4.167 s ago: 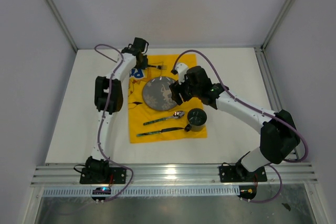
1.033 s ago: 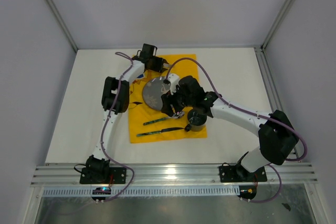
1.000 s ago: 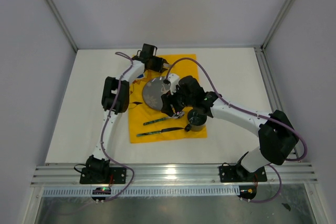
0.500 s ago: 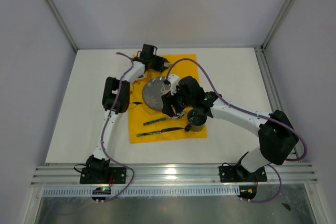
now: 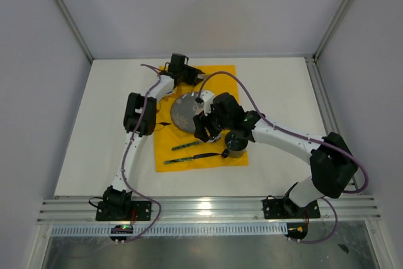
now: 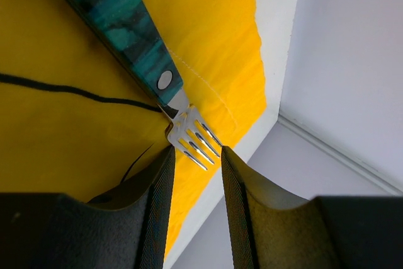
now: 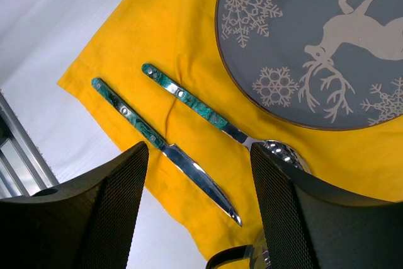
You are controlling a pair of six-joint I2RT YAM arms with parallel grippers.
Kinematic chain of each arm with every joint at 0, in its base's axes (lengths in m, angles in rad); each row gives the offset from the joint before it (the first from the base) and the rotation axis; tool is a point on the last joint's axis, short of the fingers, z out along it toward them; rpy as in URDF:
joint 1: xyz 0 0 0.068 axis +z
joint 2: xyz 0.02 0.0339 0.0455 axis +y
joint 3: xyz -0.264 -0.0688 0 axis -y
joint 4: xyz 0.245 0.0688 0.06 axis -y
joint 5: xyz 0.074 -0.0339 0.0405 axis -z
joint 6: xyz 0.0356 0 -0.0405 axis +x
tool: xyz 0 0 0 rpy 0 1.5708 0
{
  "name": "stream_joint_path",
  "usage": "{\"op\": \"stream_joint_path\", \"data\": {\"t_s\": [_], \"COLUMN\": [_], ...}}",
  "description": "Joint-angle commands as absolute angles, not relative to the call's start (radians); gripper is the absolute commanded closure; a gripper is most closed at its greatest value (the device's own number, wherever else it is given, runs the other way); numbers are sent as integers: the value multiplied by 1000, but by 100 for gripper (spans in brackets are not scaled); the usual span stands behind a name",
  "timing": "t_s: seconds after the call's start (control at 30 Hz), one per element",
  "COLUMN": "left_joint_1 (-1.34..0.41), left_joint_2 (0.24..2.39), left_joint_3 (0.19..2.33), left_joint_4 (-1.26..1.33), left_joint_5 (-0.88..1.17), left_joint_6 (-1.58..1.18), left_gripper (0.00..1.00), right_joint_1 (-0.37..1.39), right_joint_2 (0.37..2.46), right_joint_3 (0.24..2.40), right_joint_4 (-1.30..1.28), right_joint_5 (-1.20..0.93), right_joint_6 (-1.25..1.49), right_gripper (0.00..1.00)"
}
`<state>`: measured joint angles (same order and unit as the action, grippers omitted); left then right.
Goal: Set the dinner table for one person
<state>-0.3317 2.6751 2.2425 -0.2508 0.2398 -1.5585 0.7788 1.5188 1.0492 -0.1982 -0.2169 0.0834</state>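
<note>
Dinner table: the dinner table (image 5: 283, 92) is a large matt white top that fills the floor of a grey-walled booth, with both arm bases at its near edge.
Cloth: a yellow cloth (image 5: 165, 152) with black line drawings lies flat on the table, about central from side to side, reaching almost to the far edge.
Plate: a round grey plate (image 7: 315, 36) with a pale reindeer and snowflakes rests on the middle of the cloth.
Spoon: a spoon (image 7: 211, 114) with a green marbled handle lies on the cloth just beside the plate's near rim.
Knife: a matching knife (image 7: 165, 148) lies beside the spoon, roughly parallel to it and further from the plate.
Cup: a dark cup (image 5: 236, 143) stands at the cloth's near right corner, close to the spoon bowl.
Fork: a matching fork (image 6: 135, 48) lies at the cloth's far edge.
Left gripper: the left gripper (image 6: 196, 155) is low over the fork, its fingers partly apart with the tines between their tips. I cannot tell whether they pinch the fork.
Right gripper: the right gripper (image 7: 196, 155) hangs above the spoon and knife with its fingers spread wide and nothing between them.
</note>
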Motion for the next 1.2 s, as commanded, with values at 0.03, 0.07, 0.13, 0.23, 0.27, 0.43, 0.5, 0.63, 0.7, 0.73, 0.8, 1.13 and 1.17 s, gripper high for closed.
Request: {"op": "stream_joint_path", "data": {"t_s": [0.03,0.07,0.13,0.23,0.27,0.43,0.5,0.63,0.7,0.73,0.8,1.13,1.17], "left_joint_1": [-324,-324,-319,-310,-307,-295,-291,-293,-291,-291,-291,-291,-291], "left_joint_2": [2753,2757,2760,2761,2761,2757,2750,2721,2692,2682,2657,2464,2444], "left_joint_3": [2252,2250,2252,2253,2253,2250,2247,2238,2235,2235,2208,2036,2034], "left_joint_4": [-255,-250,-236,-227,-226,-221,-221,-196,-199,-221,-225,-192,-187], "left_joint_5": [236,239,242,245,247,265,270,299,313,314,327,365,373], "left_joint_6": [-1532,-1534,-1532,-1534,-1532,-1523,-1516,-1496,-1473,-1451,-1437,-1399,-1396], "left_gripper": [61,61,61,62,61,61,61,62,62,62,62,61,61], "right_joint_1": [792,793,793,795,796,798,801,808,808,811,818,844,844], "right_joint_2": [1494,1491,1489,1488,1488,1491,1494,1502,1505,1506,1512,1520,1517], "right_joint_3": [1066,1066,1063,1062,1062,1063,1063,1062,1057,1055,1054,1048,1043], "right_joint_4": [-190,-190,-190,-195,-195,-195,-195,-192,-184,-183,-175,-155,-146], "right_joint_5": [-192,-190,-190,-187,-184,-184,-184,-184,-184,-186,-187,-183,-176], "right_joint_6": [89,89,92,92,92,94,94,100,103,106,109,118,120], "right_gripper": [30,30,30,30,30,30,30,30,30,30,30,30,30]}}
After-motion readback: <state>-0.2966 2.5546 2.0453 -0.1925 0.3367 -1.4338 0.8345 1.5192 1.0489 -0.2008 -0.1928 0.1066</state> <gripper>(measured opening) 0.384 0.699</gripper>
